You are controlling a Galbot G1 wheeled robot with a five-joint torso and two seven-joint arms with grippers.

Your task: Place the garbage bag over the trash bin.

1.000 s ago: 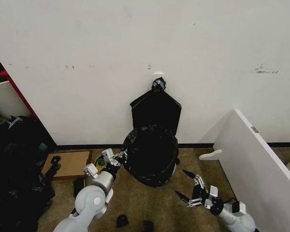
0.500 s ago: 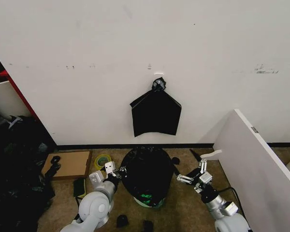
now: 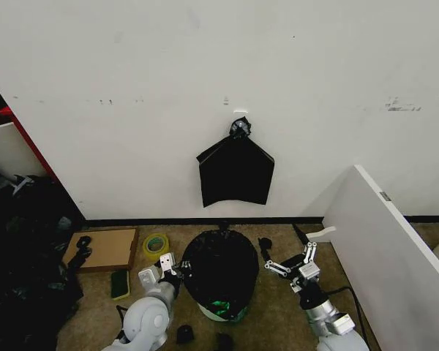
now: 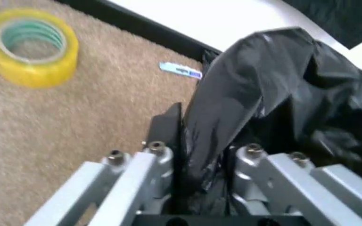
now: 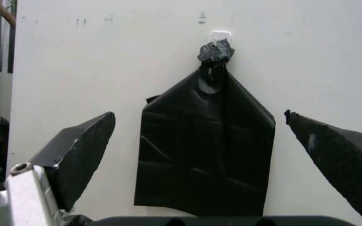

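Now we are letting go of the bag [image 3: 219, 265] draped over the bin [image 3: 221, 310].
Our left tool [image 3: 173, 274] is opening to release the bag's edge; our right tool [image 3: 287, 257] is waiting beside it, fingers spread wide.

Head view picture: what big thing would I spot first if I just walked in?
Probably the garbage bag, a shiny black shape draped over the trash bin on the floor in front of the robot. The left gripper is letting go of its edge on one side, while the right gripper hangs open beside the other. Right above, a flat black bundle of bags hangs from a hook on the white wall.
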